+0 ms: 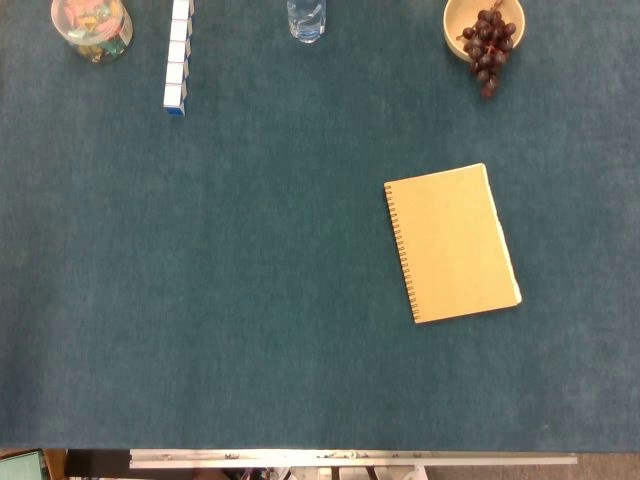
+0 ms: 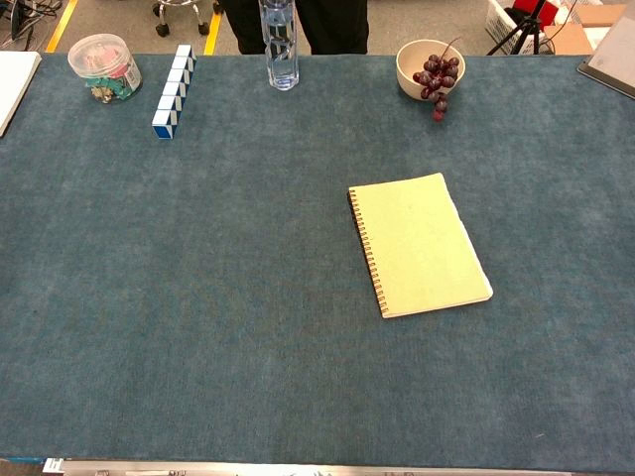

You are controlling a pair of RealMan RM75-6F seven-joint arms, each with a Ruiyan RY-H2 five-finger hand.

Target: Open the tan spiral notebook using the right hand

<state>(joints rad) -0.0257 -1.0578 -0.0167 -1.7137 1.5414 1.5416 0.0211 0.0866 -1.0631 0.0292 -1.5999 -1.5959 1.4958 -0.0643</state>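
The tan spiral notebook (image 1: 452, 243) lies flat and closed on the dark teal table cover, right of centre, with its spiral binding along its left edge. The chest view shows the same notebook (image 2: 418, 244), slightly rotated, its loose page edges facing right. Neither of my hands appears in the head view or the chest view.
Along the far edge stand a clear jar of colourful items (image 1: 92, 27), a row of blue-and-white blocks (image 1: 177, 62), a water bottle (image 1: 306, 18) and a bowl (image 1: 459, 22) with dark grapes (image 1: 487, 47) spilling over its rim. The table's front edge (image 1: 350, 458) runs along the bottom.
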